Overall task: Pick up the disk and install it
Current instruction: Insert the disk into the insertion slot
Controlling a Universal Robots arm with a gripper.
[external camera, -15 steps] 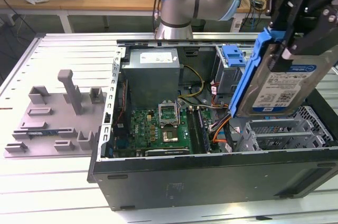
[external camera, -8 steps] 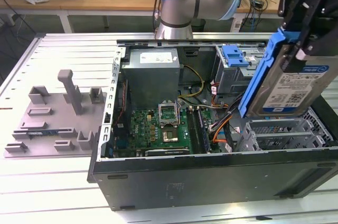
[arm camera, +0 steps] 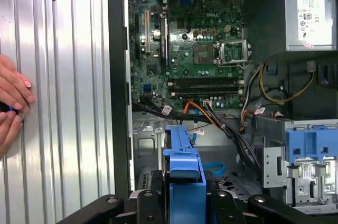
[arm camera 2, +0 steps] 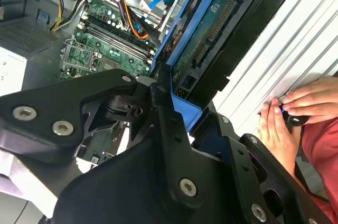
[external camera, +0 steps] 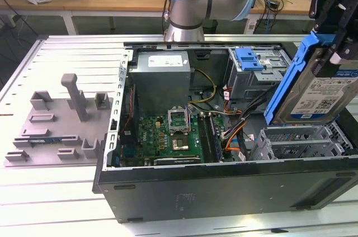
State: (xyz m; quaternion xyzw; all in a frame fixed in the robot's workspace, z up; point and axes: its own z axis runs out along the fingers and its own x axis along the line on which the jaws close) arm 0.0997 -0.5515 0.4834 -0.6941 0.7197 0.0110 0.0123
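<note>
Claw [external camera: 331, 47] pinched on the disk [external camera: 319, 94] in the exterior view, black fingers gripping the upper end of its blue carrier frame. Disk hanging tilted just below the claw, label side toward the camera. Below claw and disk, the metal drive cage [external camera: 305, 142] at the end of the open computer case [external camera: 224, 186]; contact between disk and cage not tellable. Beside the claw toward the exterior view's left, a blue bracket [external camera: 249, 58]. Farther that way, the motherboard [external camera: 173, 131] and power supply [external camera: 162, 75], and well apart on the table [external camera: 67, 52] a grey fixture [external camera: 61, 125].

In the second wrist view, claw [arm camera 2: 185, 110] closed on the blue frame, disk [arm camera 2: 211, 49] reaching away from it with its connector edge in sight. Motherboard beyond the claw on one side; on the other, a person's hand [arm camera 2: 296, 108] resting on the slatted table.

In the first wrist view, claw [arm camera: 185, 205] clamped round the carrier's blue end, disk [arm camera: 184, 155] edge-on just ahead of it, over the open case. Motherboard farther ahead of the claw, the hand well off to one side.
</note>
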